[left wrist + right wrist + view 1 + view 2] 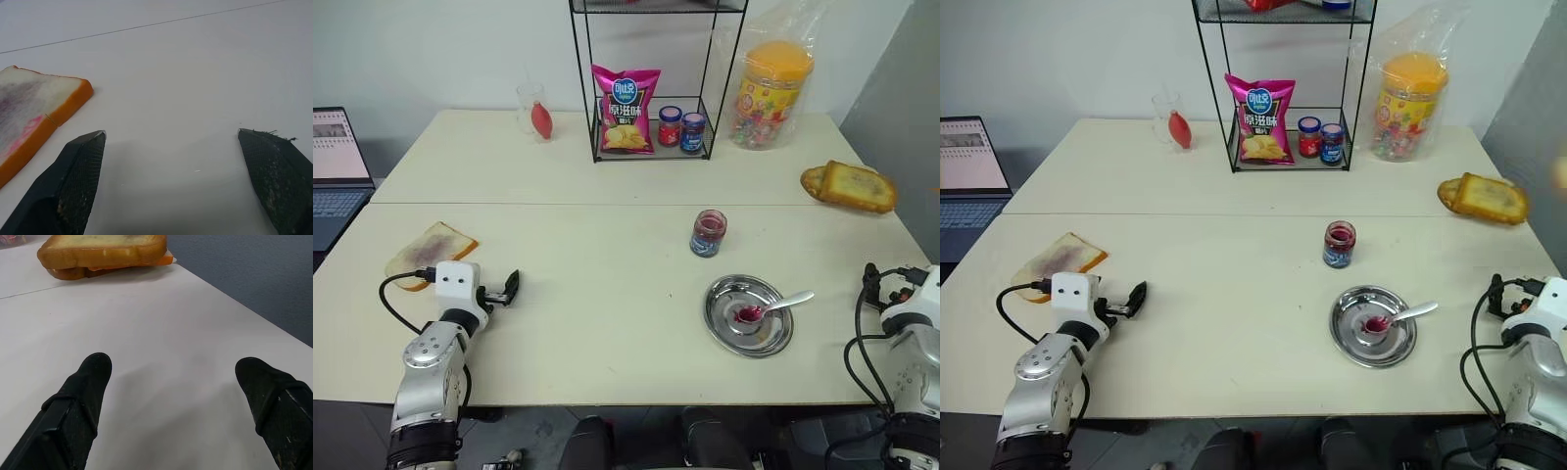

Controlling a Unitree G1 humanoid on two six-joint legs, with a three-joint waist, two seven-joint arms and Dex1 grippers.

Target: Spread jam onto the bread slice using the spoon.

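The bread slice (429, 253) lies flat at the table's left edge, tan-crusted, with a purple-red smear in its middle. My left gripper (506, 290) hovers just right of it, open and empty; the left wrist view shows its fingers (80, 171) wide apart beside the bread slice (29, 112). The jam jar (708, 233) stands upright right of centre. In front of it sits a round steel dish (724, 323) holding the spoon (781, 305), its bowl red. My right gripper (873, 289) is open and empty near the table's right edge, well right of the dish.
A toasted bread chunk (849, 186) lies at the back right, ahead of my right gripper. A wire rack (651, 98) at the back holds a crisp bag and two small jars. A candy jar (771, 93), a glass (533, 108) and a laptop (337, 166) are farther off.
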